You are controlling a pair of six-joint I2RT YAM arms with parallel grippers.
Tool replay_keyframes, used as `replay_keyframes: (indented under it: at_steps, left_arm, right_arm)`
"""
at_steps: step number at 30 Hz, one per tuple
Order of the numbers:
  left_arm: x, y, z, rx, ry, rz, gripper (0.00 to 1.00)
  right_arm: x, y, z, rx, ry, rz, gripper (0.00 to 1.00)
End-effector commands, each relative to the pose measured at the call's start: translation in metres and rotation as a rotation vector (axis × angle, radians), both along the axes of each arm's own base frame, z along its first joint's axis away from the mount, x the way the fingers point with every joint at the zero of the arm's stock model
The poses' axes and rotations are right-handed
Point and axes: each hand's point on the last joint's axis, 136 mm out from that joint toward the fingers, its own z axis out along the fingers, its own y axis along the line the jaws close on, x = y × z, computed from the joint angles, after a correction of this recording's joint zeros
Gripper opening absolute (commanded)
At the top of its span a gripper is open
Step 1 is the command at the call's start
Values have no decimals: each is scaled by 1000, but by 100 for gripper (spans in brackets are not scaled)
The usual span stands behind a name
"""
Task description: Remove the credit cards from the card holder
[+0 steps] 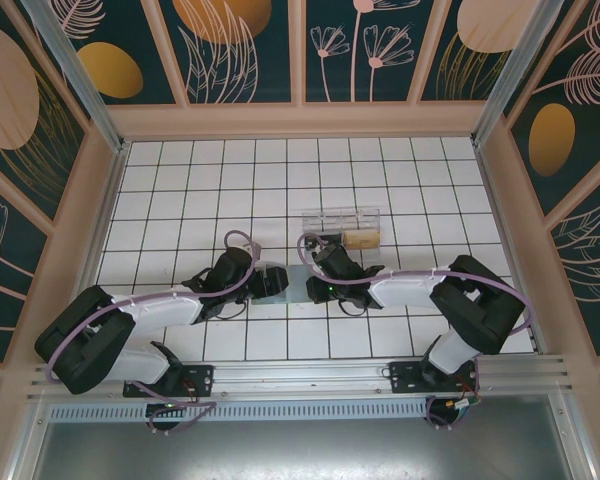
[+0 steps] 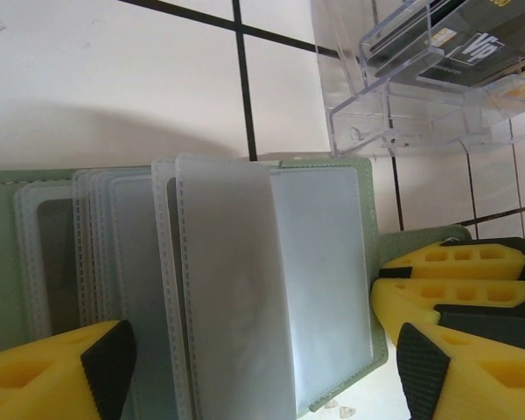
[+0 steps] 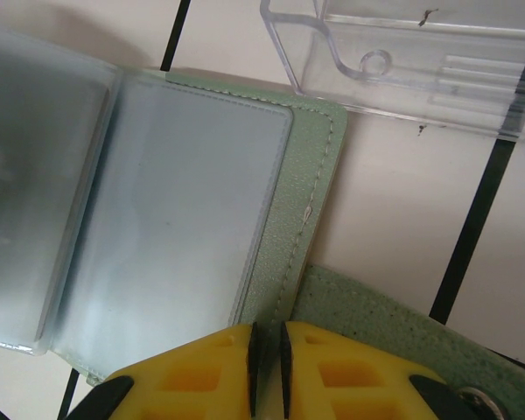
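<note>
Two arms meet over the card holder [image 1: 296, 284], a grey-green bifold lying open w/ clear sleeves [image 2: 227, 289] fanned up, approx midway between the desk's [image 1: 180, 180] left & right edges, nearer its front edge, just beside a clear plastic box [image 1: 340, 228]. Left arm [image 1: 150, 315] jaws are spread wide apart, straddling the sleeves; right arm [image 1: 420, 290] jaws are pressed together, clamped on the holder's green cover edge. Dark credit card [image 2: 477, 44] marked VIP sits inside the box.

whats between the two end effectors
The open card holder, in the top external view between the left end effector and the right end effector, which pinches its edge in the right wrist view.
</note>
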Motion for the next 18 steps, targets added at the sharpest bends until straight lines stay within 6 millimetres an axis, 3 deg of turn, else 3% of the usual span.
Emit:
replay_keyframes:
  at_steps: [1, 8, 18]
  left_arm:
    - [2, 13, 2, 59, -14, 35, 79]
    - [4, 13, 22, 30, -72, 35, 74]
    - [0, 11, -5, 64, 1, 18, 73]
  right_arm:
    - [-5, 4, -6, -13, 22, 8, 18]
    - [-5, 4, -7, -15, 25, 10, 18]
    - [-5, 4, -7, -14, 24, 8, 18]
